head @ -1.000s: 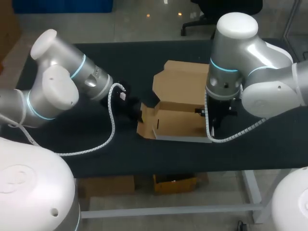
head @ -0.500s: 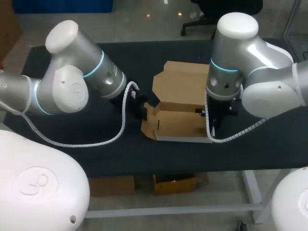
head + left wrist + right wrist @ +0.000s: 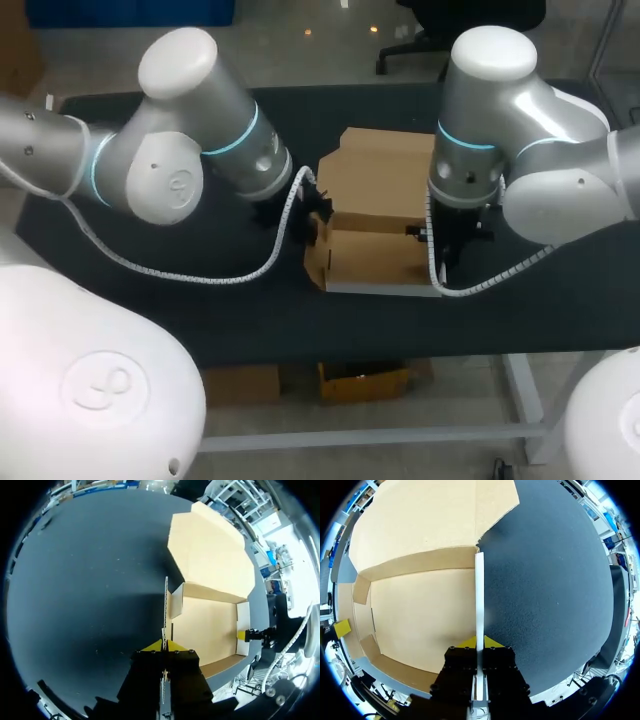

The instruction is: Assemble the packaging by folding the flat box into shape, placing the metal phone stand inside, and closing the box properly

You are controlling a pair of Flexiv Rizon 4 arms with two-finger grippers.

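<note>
While the half-folded brown cardboard box [image 3: 372, 257] sits near the black worktop's [image 3: 250, 325] front edge, left gripper [image 3: 163, 646] clamps its left wall, right gripper [image 3: 479, 642] its right wall; its long axis spans arm to arm

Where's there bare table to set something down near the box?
Bare tabletop: the strip in front of the box along the near edge, and wide stretches beyond either end wall. Crowded: both end walls, each pinched in an arm's jaws.
</note>
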